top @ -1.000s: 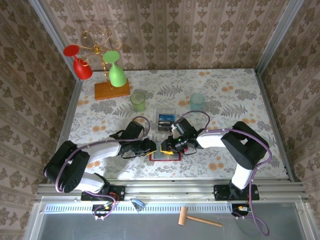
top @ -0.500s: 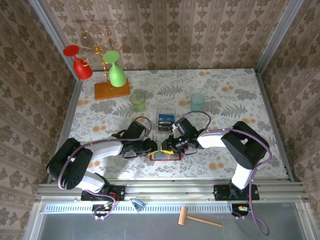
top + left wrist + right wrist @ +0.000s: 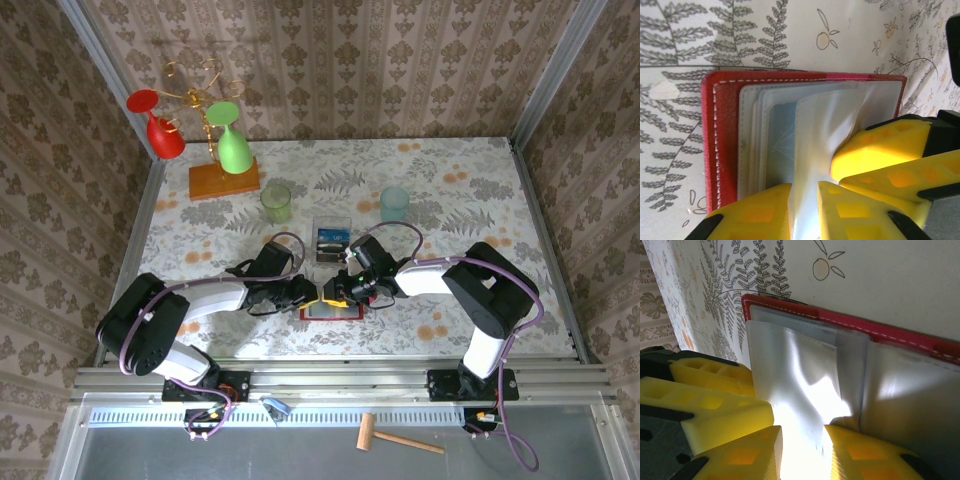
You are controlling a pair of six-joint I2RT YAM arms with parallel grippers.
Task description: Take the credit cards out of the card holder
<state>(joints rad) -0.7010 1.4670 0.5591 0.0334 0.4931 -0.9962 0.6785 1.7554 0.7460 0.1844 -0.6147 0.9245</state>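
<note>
The red card holder [image 3: 335,314] lies open on the floral table, near the front middle. My left gripper [image 3: 316,292] and right gripper [image 3: 333,291] meet tip to tip over its left part. In the left wrist view the holder [image 3: 722,130] shows its grey clear pockets, with a blue credit card [image 3: 782,132] inside one. One pocket leaf rises between my left gripper's [image 3: 804,200] fingers, which stand part open around it. The right gripper's yellow fingers [image 3: 880,150] press the same leaf. In the right wrist view, my right gripper [image 3: 802,440] is part open around a lifted leaf of the holder [image 3: 900,335].
A clear plastic box [image 3: 332,238] stands just behind the holder. A green cup [image 3: 276,203] and a pale blue cup [image 3: 394,204] flank it. At the back left is a wooden stand [image 3: 224,180] with a red and a green glass. Patterned walls close three sides.
My left gripper has edged slightly right toward the right gripper, and its fingers have narrowed a little on the leaf. The holder and right gripper stay put.
</note>
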